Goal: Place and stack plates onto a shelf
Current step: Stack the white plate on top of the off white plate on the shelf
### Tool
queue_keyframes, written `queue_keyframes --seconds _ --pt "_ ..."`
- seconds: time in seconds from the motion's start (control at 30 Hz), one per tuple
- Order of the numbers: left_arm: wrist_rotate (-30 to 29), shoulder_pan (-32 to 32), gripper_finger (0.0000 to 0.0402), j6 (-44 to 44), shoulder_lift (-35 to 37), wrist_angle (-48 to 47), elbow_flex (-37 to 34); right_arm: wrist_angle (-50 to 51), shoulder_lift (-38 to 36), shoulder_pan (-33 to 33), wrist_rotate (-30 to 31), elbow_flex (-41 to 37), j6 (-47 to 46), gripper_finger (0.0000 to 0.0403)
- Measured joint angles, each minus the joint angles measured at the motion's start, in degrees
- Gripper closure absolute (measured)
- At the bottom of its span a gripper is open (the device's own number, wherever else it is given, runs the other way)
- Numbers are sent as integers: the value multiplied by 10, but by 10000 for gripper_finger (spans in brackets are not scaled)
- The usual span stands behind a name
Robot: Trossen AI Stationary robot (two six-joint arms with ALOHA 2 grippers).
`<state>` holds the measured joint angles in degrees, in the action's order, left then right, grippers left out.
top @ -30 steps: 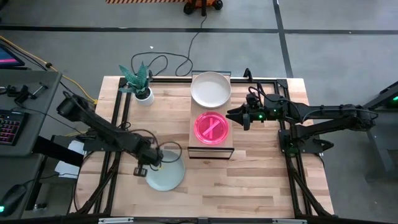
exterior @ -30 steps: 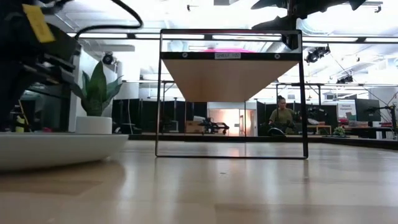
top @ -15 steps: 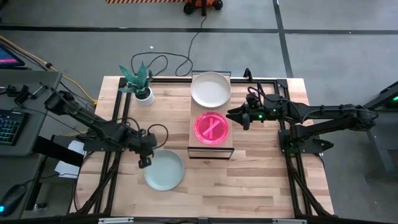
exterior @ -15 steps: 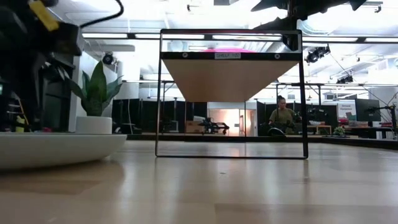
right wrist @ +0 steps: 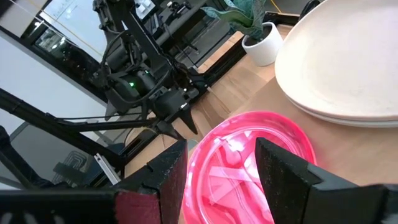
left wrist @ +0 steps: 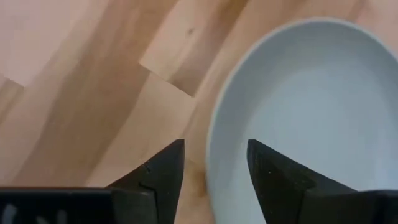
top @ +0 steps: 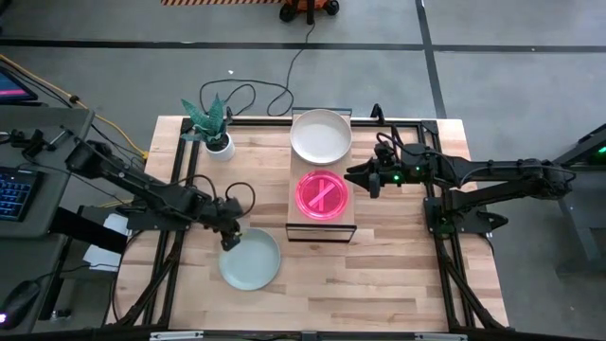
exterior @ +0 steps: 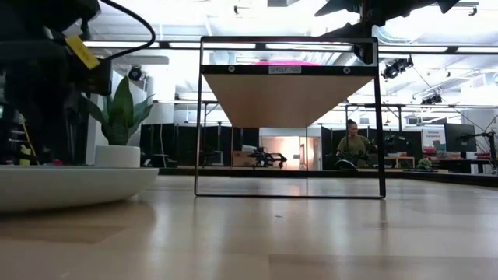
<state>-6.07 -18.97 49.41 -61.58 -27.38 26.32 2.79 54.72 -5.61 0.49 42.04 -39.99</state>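
Note:
A pale mint plate [top: 252, 260] rests flat on the wooden table near its front left; it also shows in the low view [exterior: 70, 187]. My left gripper [top: 230, 239] is open above the plate's far-left rim [left wrist: 211, 140], one finger outside the rim and one over the plate's inside. On the shelf [top: 322, 227] lie a whitish plate [top: 320, 135] at the far end and a pink plate [top: 322, 194] at the near end. My right gripper [top: 365, 180] is open and empty, just right of the pink plate [right wrist: 255, 162].
A small plant in a white pot [top: 218, 144] stands at the table's far left, beside the shelf's far end. Cables lie beyond the far edge. In the low view the shelf [exterior: 288, 93] stands raised on its black frame. A person [exterior: 354, 148] sits far behind.
My left gripper has moved from the mint plate's left rim toward the table's far edge, then a little right, and now stands over the plate's far-left rim. The plate stays on the table. My right arm has kept still.

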Motion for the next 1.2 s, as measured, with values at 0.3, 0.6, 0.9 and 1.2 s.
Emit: queue_keyframes --seconds 0.3,0.6,0.9,1.2 --pt "10 29 233 0 0 3 -3 6 0 0 0 0 0 232" --pt "32 44 233 0 -3 4 -3 17 0 0 16 0 0 232" --pt "79 64 233 -35 -59 16 -3 18 0 0 25 0 1 232" --pt "139 78 246 -66 -109 60 -1 19 0 0 24 0 0 232"
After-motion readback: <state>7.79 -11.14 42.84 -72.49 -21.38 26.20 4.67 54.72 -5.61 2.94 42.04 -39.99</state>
